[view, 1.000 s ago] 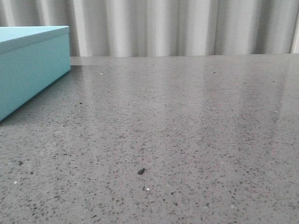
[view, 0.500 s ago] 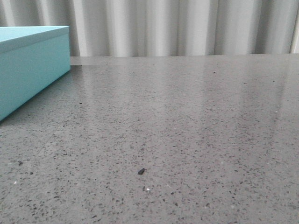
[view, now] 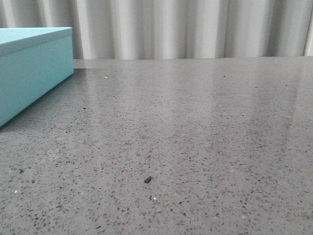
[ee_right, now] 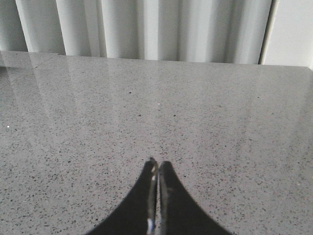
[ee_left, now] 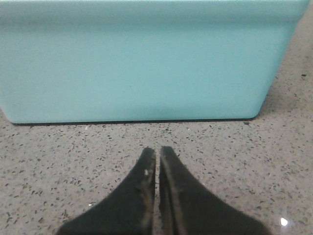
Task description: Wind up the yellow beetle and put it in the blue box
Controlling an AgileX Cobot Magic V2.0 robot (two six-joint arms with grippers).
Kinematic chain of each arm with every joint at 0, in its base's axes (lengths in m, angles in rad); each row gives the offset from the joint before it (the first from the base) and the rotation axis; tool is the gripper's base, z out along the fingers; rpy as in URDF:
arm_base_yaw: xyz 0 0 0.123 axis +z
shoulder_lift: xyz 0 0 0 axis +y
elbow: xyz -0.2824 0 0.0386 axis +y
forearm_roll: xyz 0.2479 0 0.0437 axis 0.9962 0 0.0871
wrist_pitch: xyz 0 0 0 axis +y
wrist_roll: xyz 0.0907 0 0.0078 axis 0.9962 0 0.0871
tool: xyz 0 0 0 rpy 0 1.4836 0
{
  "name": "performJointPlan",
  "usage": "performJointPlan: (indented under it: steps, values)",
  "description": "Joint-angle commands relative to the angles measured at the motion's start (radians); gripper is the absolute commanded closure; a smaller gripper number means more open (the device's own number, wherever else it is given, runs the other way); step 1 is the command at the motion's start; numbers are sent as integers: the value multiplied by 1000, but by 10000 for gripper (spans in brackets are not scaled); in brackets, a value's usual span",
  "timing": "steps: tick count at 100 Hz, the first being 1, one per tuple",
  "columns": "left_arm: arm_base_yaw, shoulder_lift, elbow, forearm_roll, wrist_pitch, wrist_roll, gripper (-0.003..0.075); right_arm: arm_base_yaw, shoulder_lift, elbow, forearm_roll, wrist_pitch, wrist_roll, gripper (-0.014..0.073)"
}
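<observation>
The blue box (view: pixel 29 68) stands at the far left of the grey table in the front view, its lid on. It fills most of the left wrist view (ee_left: pixel 142 58), a short way ahead of my left gripper (ee_left: pixel 157 151), which is shut and empty over the bare table. My right gripper (ee_right: pixel 157 164) is shut and empty over the bare table, pointing towards the far edge. The yellow beetle is out of view in every frame. Neither gripper shows in the front view.
The speckled grey table (view: pixel 195 127) ends at a far edge below a white corrugated wall (view: pixel 186 29). A small dark speck (view: pixel 147 179) lies on the table near the front. The wall also shows in the right wrist view (ee_right: pixel 146 27).
</observation>
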Motion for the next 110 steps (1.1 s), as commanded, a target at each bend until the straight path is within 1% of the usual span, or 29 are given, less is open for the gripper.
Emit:
performJointPlan:
  steps: [1, 9, 16, 24, 42, 49, 62, 79, 91, 110]
  values:
    - [3, -30, 26, -1, -50, -6, 741, -1, 12, -27, -12, -80, -10, 656]
    - [3, -30, 26, -1, -50, -6, 741, -1, 12, -20, -12, -80, -10, 656]
    - [3, -30, 26, -1, -50, -6, 741, -3, 12, 3, -19, -117, -10, 656]
    - [3, -30, 26, -1, -50, -6, 741, -14, 12, 46, -34, -209, -10, 656]
    - [3, -30, 26, -1, -50, -6, 741, -76, 12, 166, -33, -432, -10, 656]
    - [3, -30, 26, -1, -50, -6, 741, -100, 12, 209, -33, -497, -10, 656]
    - [3, -30, 26, -1, -50, -6, 741, -148, 12, 279, -33, -574, -10, 656]
    - [3, -30, 26, -1, -50, -6, 741, -207, -48, 276, -33, -403, -10, 656]
    - [3, -30, 26, -1, -50, -6, 741, -230, -127, 276, -33, -241, -10, 656]
    - [3, -30, 26, -1, -50, -6, 741, -233, -124, 276, -33, -110, -10, 656]
